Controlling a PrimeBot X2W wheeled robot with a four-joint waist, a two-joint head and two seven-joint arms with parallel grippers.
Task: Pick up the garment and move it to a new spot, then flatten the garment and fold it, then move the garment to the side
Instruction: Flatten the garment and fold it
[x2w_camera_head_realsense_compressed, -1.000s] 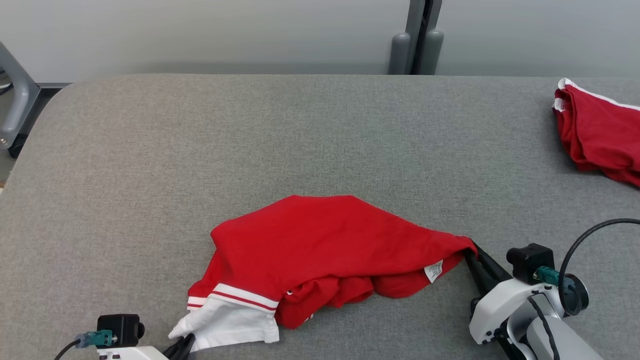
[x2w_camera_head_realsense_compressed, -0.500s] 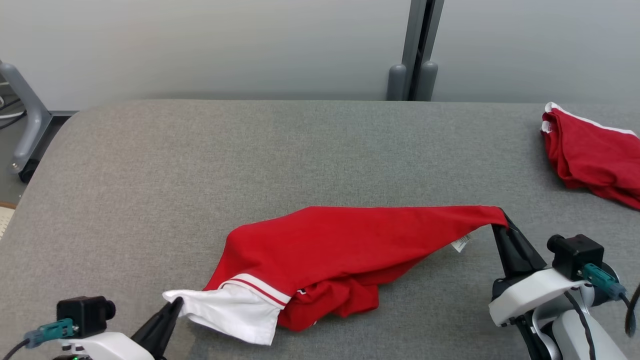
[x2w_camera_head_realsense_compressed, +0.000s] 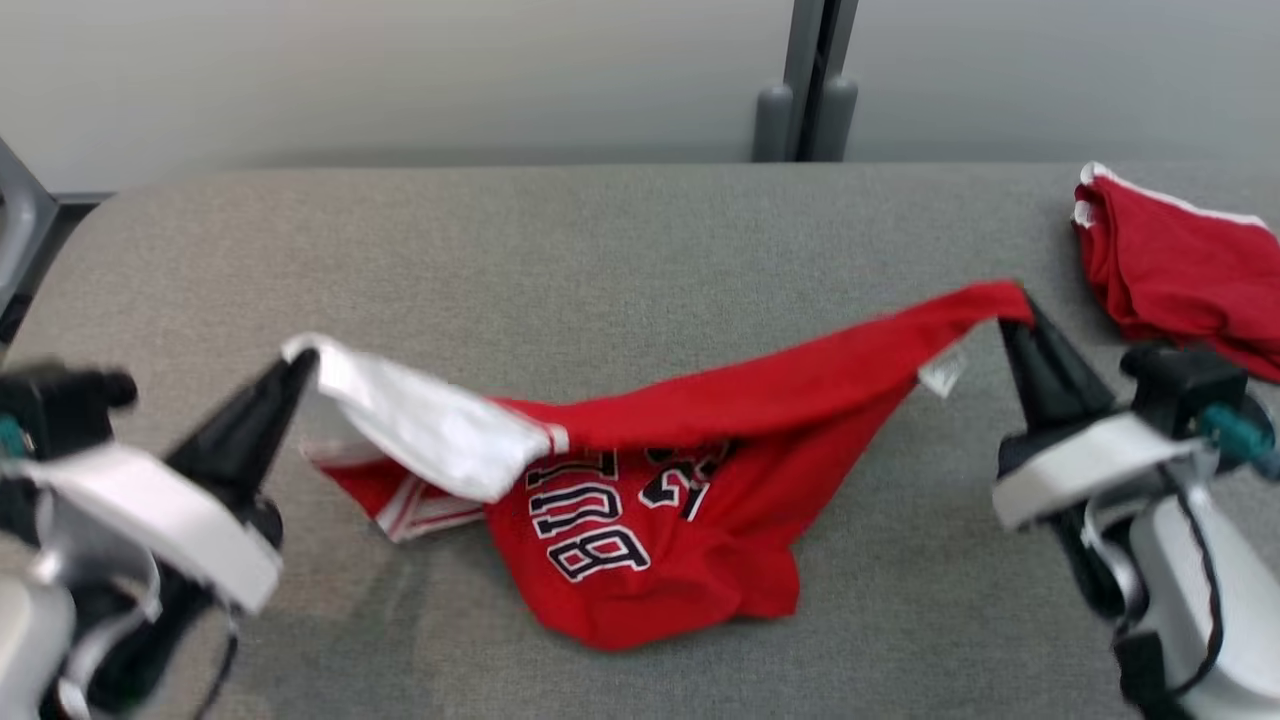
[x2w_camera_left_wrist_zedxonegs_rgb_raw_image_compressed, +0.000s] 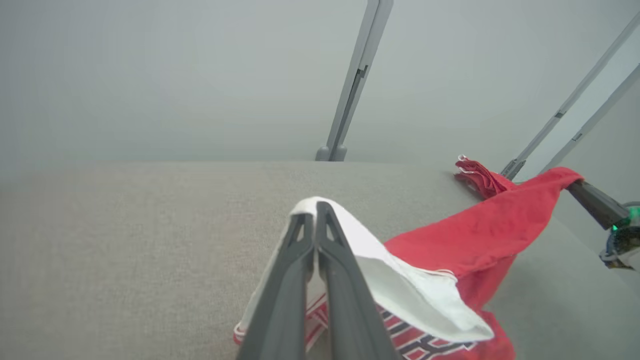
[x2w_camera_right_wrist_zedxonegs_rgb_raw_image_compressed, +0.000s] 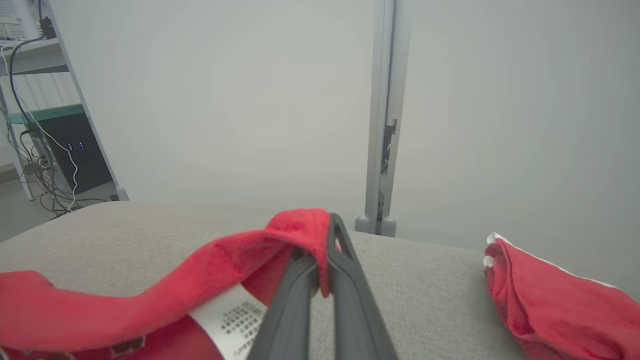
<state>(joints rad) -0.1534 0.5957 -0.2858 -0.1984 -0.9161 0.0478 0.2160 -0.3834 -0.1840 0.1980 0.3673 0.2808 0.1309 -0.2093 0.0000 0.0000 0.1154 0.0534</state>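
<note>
The left claw (x2w_camera_head_realsense_compressed: 303, 360) and its arm (x2w_camera_head_realsense_compressed: 130, 520) are blurred and cut by the head view's left and bottom edges. The lettering (x2w_camera_head_realsense_compressed: 590, 520) on the garment (x2w_camera_head_realsense_compressed: 740, 440) is partly covered by folds and the white sleeve (x2w_camera_head_realsense_compressed: 420, 425). The second red cloth (x2w_camera_head_realsense_compressed: 1170, 270) runs off the right edge. Print on the label (x2w_camera_right_wrist_zedxonegs_rgb_raw_image_compressed: 232, 315) is too small to read.

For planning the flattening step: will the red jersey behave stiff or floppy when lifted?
Probably floppy: the red jersey sags between the left gripper and the right gripper. Likely light, since two fingertip pinches carry it. It may bunch up; its middle lies crumpled on the table.
</note>
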